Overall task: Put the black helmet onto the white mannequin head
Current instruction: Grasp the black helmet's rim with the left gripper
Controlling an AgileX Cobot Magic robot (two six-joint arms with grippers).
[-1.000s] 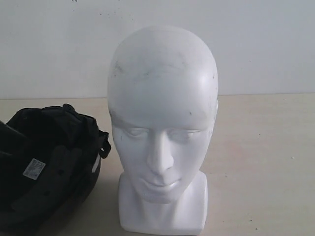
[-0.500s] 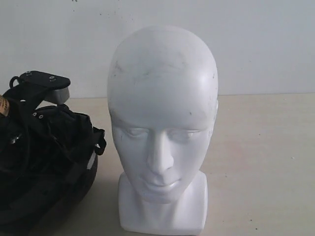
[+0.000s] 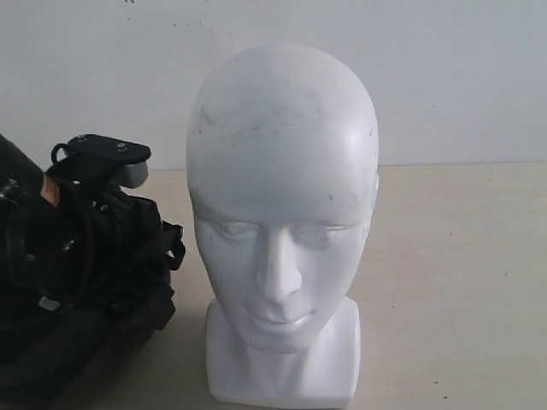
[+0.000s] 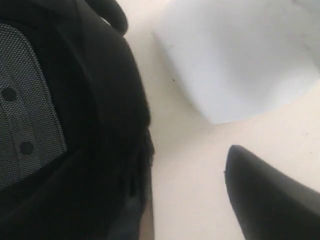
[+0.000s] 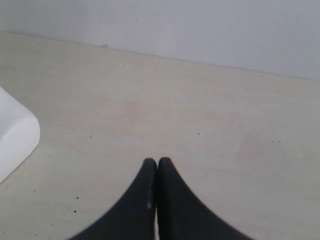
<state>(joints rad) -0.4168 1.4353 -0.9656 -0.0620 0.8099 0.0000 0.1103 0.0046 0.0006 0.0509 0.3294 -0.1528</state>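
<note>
- While the left gripper (image 4: pixel 175 200) is hovering wide-jawed at the black helmet (image 3: pixel 111 329), a deep rim bite is looking wisest.
- The right gripper (image 5: pixel 157 200) is idling, jaws pinched together, empty.

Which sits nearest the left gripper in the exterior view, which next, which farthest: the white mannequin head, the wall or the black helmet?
1. black helmet, far left, with the left gripper right at it.
2. white mannequin head, centre, to the helmet's right.
3. wall, at the back, behind both.

helmet (image 3: pixel 128 316) left, mannequin head (image 3: pixel 282 222) right (apart)
</note>
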